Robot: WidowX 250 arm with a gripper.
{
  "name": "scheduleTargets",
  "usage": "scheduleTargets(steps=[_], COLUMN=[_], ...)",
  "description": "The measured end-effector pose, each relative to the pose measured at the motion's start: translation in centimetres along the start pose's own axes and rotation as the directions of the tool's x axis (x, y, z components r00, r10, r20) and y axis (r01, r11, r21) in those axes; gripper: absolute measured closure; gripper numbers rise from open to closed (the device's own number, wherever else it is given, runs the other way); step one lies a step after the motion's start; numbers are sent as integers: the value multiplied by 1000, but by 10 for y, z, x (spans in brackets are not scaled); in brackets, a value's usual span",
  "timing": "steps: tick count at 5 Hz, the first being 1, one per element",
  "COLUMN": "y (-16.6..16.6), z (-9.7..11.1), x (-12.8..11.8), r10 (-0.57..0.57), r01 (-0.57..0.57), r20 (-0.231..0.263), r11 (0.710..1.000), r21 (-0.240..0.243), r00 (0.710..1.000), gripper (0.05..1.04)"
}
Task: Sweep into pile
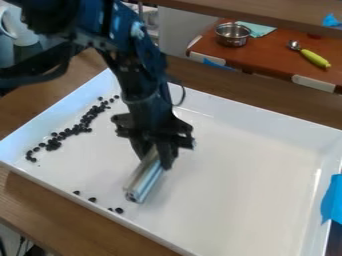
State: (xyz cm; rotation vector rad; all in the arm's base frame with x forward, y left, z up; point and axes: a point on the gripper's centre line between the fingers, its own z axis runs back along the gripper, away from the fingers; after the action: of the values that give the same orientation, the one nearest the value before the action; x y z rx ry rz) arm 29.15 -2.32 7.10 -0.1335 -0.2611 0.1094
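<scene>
White plastic or enamel, by the look of it, makes up the wide shallow tray (267, 120) that sits on the wooden table (40, 205) in the camera view. The end effector (155, 162) hangs over the middle of the tray, closed on a silvery tube (143, 181) that slants down towards the front rim; whether its low end touches the tray floor, I cannot tell. Most of the dark beans (85, 120) lie in a long ragged line beside the tray's left wall, while a few stray beans (92, 199) sit apart, near the front wall. Blue tape (332, 200) is stuck at the right edge. Behind, on a reddish board (200, 46), are a metal pot (232, 34) and a spoon with a green handle (314, 57).

I'd judge the sweeping part done: the beans are bunched to one side but make a strip, not a pile. The next move likely calls for setting the tube low on the right of the strays and pushing them along the front wall towards the strip, slowly, since small round beans could slip past its end.
</scene>
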Motion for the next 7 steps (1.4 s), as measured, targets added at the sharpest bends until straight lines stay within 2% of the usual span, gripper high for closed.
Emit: scheduleTargets(steps=[2, 4, 5, 6, 7], y=[-6, 21, 34, 45, 71], z=[-8, -4, -10, -10, -9], x=[-6, -3, -2, 2, 8], r10=[-47, -35, -42, -43, -38], r01=[47, 35, 42, 42, 32], r20=[4, 1, -2, 19, 32], r11=[999, 999, 998, 995, 988], r21=[18, 29, 57, 90, 154], r00=[999, 999, 999, 999, 999], gripper=[705, 705, 705, 705, 705])
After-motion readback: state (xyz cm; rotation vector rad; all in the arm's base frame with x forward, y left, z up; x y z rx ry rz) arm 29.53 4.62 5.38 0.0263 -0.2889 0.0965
